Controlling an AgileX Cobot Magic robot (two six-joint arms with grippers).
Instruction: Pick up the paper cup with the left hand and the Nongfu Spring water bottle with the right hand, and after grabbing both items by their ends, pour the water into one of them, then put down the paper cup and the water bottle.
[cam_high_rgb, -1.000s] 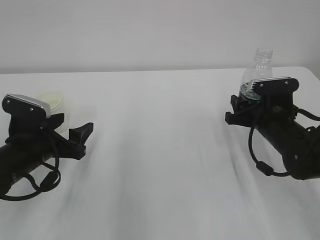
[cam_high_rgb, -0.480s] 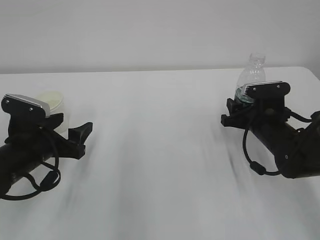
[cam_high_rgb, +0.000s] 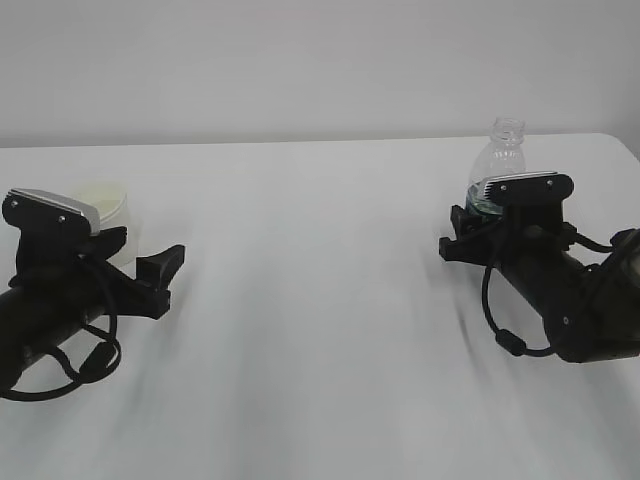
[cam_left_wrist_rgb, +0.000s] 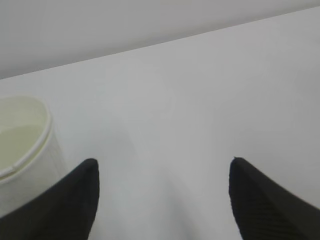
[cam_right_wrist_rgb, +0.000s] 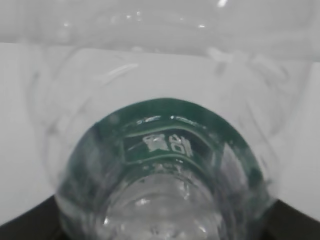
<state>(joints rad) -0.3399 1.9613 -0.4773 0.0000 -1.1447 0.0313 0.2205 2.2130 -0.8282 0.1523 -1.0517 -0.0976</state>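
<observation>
Left claw (cam_left_wrist_rgb: 162, 200) wide open, paper cup (cam_left_wrist_rgb: 22, 150) just outside its left finger, not gripped. Right claw (cam_high_rgb: 470, 235) clamped round bottle (cam_high_rgb: 497, 160) low on the body. One cup, one bottle on worktop (cam_high_rgb: 320, 300)

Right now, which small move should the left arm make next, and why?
Probably none: keep the left tool still, as the paper cup already stands on the table. Its jaws stand open, and the cup sits outside the left finger, not between them, while the right tool still has the bottle between its jaws.
</observation>
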